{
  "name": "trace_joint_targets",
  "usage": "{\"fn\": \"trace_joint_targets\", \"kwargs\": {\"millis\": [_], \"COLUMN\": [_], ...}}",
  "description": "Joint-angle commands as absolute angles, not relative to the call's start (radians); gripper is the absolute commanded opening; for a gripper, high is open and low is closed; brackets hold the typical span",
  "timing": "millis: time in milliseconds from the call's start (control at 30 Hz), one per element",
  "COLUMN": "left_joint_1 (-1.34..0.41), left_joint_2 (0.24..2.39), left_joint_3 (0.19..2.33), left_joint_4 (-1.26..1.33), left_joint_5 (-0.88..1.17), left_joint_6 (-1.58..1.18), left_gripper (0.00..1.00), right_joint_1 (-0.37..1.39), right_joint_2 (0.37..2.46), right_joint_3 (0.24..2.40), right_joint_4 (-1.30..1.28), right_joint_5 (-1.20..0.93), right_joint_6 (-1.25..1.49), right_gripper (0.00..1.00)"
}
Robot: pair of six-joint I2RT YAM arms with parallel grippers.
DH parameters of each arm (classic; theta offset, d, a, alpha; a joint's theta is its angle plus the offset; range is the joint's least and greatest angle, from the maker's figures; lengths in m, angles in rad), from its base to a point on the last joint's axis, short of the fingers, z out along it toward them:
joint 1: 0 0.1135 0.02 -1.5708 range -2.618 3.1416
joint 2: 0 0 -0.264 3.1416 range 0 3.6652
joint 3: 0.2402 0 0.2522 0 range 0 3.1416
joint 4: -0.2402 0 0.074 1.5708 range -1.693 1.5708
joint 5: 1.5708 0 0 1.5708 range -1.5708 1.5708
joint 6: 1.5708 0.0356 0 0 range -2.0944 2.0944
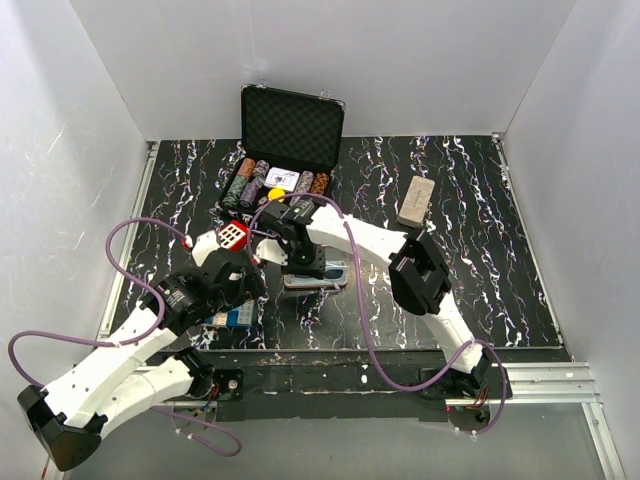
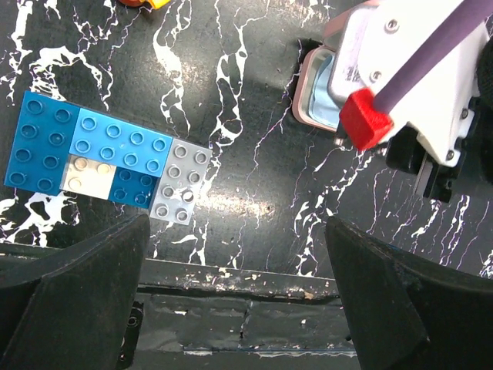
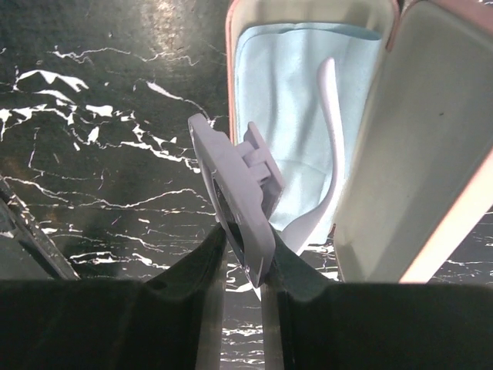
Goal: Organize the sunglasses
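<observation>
My right gripper (image 3: 248, 254) is shut on the white-framed sunglasses (image 3: 239, 196), pinching the frame by one end. One white temple arm (image 3: 330, 131) hangs over the open pink case (image 3: 231, 69), which holds a light blue cloth (image 3: 296, 100); its lid (image 3: 416, 154) stands open at the right. In the top view the right gripper (image 1: 305, 262) is over this case (image 1: 335, 275) at mid-table. My left gripper (image 2: 237, 223) is open and empty above the table's front edge, left of the case (image 2: 308, 85). The purple sunglasses are out of view.
Joined blue, grey and white building bricks (image 2: 100, 158) lie left of my left gripper. A grey-brown case (image 1: 415, 203) lies at the back right. An open black case of poker chips (image 1: 290, 140) stands at the back. A red and white puzzle cube sits nearby.
</observation>
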State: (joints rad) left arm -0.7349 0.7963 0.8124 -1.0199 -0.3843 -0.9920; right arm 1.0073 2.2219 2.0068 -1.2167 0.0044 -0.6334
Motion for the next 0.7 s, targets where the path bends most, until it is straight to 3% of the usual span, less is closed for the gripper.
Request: {"fn": "trace_joint_targets", "kwargs": {"millis": [0,667], "left_joint_1": [-0.733,-0.735], "left_joint_2": [0.788,0.765], "left_joint_3": [0.816,0.801], "left_joint_4": [-0.996,-0.992], "left_joint_5": [-0.390,-0.380], "left_joint_6": [-0.986,-0.989], "left_gripper": [0.98,0.98], "right_joint_1": [1.019,1.029], "right_joint_2": [2.138,2.217], "right_joint_3": [2.000,2.005], "right_joint_4": [-1.243,-1.190], "right_joint_5": [0.018,0.137], "right_joint_6": [-0.664,-0.707], "right_gripper": [0.12,0.14]}}
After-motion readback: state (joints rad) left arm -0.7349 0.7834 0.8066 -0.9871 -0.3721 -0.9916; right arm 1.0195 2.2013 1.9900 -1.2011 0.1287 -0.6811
